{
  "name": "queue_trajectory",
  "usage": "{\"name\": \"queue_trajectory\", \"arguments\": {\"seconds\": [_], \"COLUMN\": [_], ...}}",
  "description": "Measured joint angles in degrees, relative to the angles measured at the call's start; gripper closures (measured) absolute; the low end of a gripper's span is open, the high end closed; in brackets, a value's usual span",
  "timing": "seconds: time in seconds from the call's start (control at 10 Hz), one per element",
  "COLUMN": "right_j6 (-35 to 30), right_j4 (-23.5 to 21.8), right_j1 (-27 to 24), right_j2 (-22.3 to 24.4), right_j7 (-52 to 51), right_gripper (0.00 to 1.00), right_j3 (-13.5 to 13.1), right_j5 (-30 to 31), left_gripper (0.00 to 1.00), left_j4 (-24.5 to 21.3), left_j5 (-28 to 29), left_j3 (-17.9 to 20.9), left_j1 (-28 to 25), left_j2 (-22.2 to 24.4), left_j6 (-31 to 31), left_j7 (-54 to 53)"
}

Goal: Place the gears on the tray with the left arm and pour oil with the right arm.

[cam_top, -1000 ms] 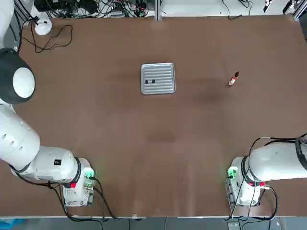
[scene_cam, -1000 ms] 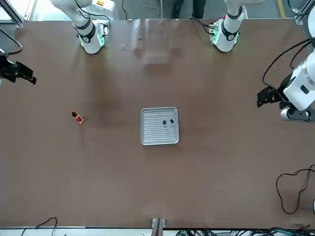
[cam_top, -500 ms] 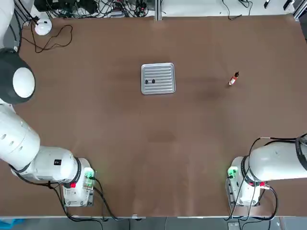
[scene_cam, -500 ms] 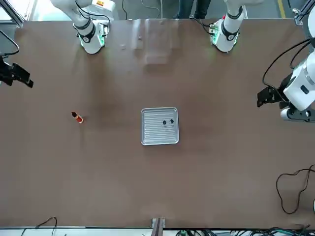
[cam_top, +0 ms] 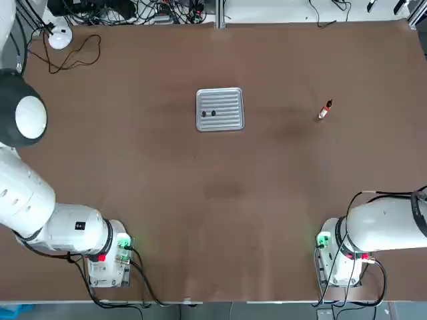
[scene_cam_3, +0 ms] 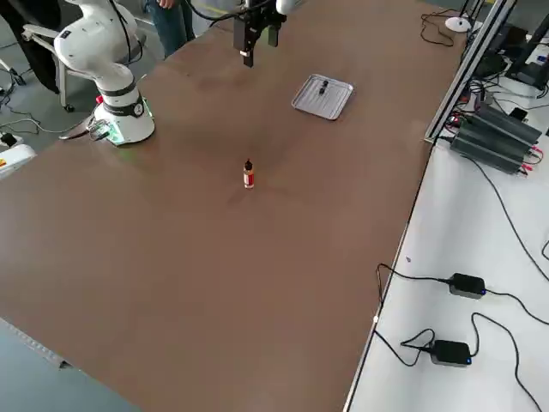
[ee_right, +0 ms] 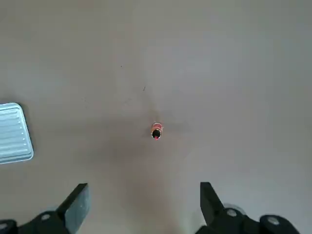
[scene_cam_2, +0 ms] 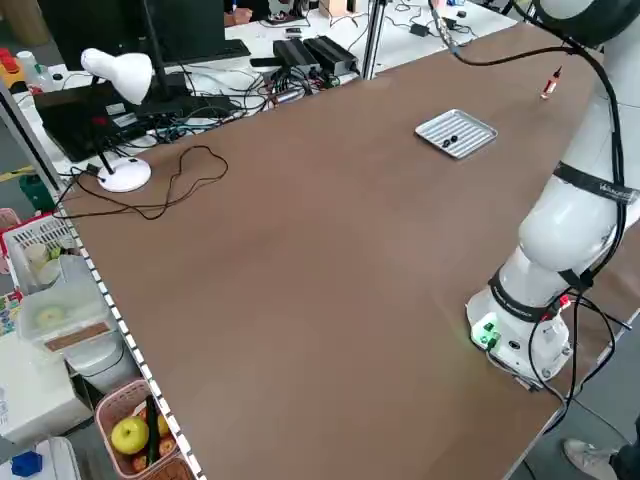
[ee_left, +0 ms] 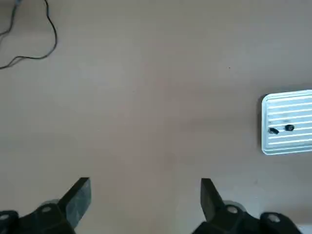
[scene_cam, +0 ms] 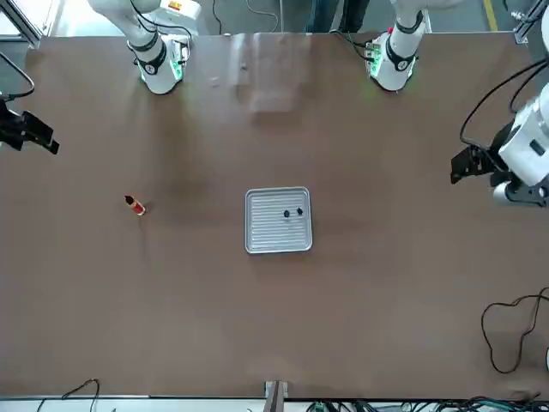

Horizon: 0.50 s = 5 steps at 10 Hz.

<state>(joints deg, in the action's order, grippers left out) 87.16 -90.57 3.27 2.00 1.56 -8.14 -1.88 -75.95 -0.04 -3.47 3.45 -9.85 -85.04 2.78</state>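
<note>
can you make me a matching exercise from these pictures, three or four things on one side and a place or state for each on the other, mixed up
Things:
1. two tiny dark round gears
2. small white oil bottle with red band and dark cap
3. left hand
4. white desk lamp

Places or states:
A. standing upright alone on the bare brown table
B. open, empty, held high above the table
C. lying side by side on the square ribbed silvery metal tray
D. at the table's edge beside a looping black cable

Pairs: 1-C, 2-A, 3-B, 4-D
</note>
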Motion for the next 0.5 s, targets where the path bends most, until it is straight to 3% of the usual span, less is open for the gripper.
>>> {"name": "queue_trajectory", "arguments": {"seconds": [0.5], "right_j6": [0.34], "right_j4": [0.0], "right_j1": [-0.01], "right_j2": [0.0], "right_j7": [0.07], "right_gripper": [0.0], "right_j3": [-0.04], "right_j5": [0.0], "left_gripper": [0.01], "left_j4": [-0.48], "left_j5": [0.0], "left_j3": [-0.22], "left_j1": [0.05], "left_j2": [1.91], "left_j6": [0.95], "left_j7": [1.33]}}
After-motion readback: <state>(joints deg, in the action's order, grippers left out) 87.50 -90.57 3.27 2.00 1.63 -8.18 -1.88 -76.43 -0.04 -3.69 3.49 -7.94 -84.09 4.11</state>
